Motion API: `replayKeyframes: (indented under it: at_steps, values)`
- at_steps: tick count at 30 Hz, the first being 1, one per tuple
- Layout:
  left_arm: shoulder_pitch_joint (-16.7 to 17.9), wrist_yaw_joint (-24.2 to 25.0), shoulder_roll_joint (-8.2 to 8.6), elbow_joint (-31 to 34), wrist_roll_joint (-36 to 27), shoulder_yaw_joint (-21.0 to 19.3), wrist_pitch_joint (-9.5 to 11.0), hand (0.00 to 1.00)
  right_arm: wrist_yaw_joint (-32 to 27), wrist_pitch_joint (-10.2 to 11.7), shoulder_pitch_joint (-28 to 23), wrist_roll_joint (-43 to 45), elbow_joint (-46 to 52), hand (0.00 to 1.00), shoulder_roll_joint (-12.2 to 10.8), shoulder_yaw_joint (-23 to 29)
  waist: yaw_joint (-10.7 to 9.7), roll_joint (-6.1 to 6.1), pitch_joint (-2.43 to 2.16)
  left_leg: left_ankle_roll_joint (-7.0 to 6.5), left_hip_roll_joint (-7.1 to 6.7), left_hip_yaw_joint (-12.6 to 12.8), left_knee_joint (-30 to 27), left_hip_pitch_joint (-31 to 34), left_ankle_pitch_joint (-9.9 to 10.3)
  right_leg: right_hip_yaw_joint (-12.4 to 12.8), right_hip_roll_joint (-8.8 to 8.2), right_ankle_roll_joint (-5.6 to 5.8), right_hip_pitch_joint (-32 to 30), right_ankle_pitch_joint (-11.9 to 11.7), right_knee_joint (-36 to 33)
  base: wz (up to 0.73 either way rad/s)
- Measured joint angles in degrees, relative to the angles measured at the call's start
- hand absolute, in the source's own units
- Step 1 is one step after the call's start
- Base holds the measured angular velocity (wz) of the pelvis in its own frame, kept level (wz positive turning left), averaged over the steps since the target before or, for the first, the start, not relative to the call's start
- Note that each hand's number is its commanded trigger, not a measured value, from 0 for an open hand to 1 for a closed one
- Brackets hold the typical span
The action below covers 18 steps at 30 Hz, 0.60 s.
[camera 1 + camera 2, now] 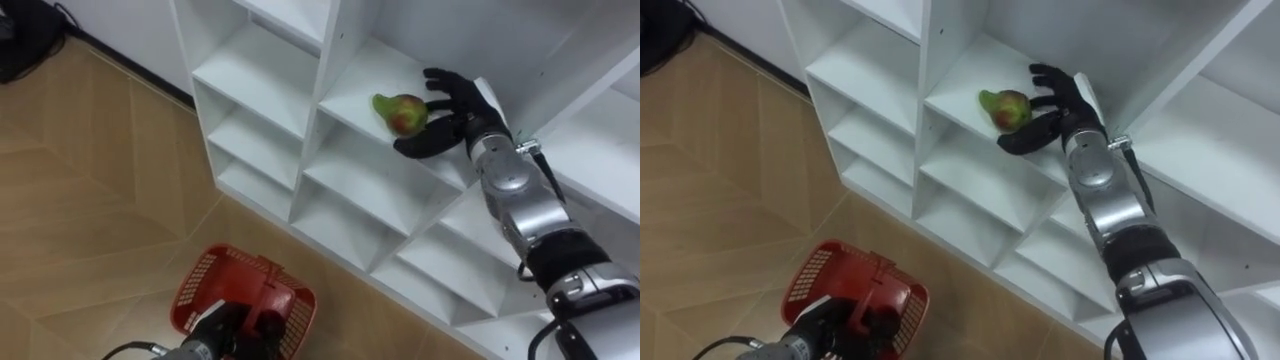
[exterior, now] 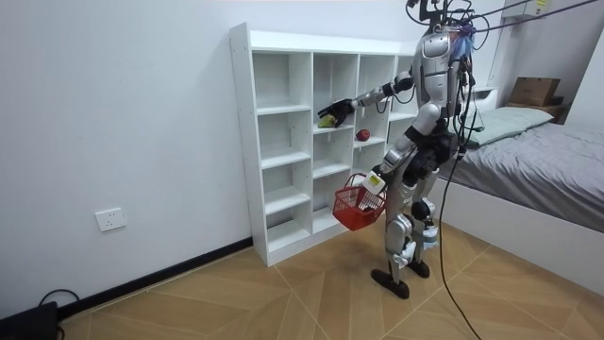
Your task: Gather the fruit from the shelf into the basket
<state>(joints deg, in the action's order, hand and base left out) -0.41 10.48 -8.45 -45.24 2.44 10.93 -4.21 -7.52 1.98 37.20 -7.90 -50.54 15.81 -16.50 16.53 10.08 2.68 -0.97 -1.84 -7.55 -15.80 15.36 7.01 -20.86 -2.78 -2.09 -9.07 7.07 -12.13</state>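
White closet shelf [image 1: 350, 85] | my right hand [image 1: 455, 110] cups pear [image 1: 402, 113], fingers spread, unclosed | left hand [image 1: 235, 332] clenches red basket [image 1: 200, 288] handle | risk: a loose closing may roll pear off the edge

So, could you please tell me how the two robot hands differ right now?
The right robot hand is raised into a shelf compartment, fingers spread beside the pear; the left robot hand hangs low, curled round the red basket handle. Both are dark.
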Motion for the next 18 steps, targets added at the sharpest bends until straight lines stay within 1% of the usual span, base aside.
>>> replayKeyframes:
  at_steps: [2,6,10,18]
  values:
    - [-0.02,-0.52,0.0,0.0,-0.66,0.03,-0.01,1.0,0.01,-0.02,0.01,-2.93,-0.04,0.0,0.0,0.0,-0.02,-0.13,0.01,-0.03,-0.04,-0.03,0.0,0.0,-0.02,-0.05,-0.07,0.01,-0.02,0.0,-0.09,0.0]
    - [0.01,-1.43,0.0,0.0,-0.68,0.34,-0.01,1.0,0.02,-0.03,0.02,-4.7,-0.08,0.0,0.0,0.24,-0.12,-0.45,0.03,-0.03,-0.09,-0.17,-0.06,0.04,-0.02,-0.08,-0.11,0.04,-0.08,0.02,-0.3,0.0]
    - [-0.01,-2.03,0.0,0.01,-0.68,0.74,-0.01,1.0,0.02,-0.02,0.14,-5.69,-0.07,0.0,0.01,0.25,-0.17,-1.05,0.01,-0.04,-0.12,-0.17,-0.07,0.04,-0.02,-0.02,-0.15,0.09,-0.12,0.05,-0.38,0.0]
    - [-0.03,-2.65,0.07,0.01,-0.76,1.72,-0.02,1.0,0.17,-0.06,0.18,-6.27,-0.07,0.0,0.0,0.24,-0.22,-1.16,-0.03,-0.1,-0.11,0.02,-0.54,-0.07,-0.05,0.17,-0.16,0.12,-0.07,0.07,-0.42,0.0]
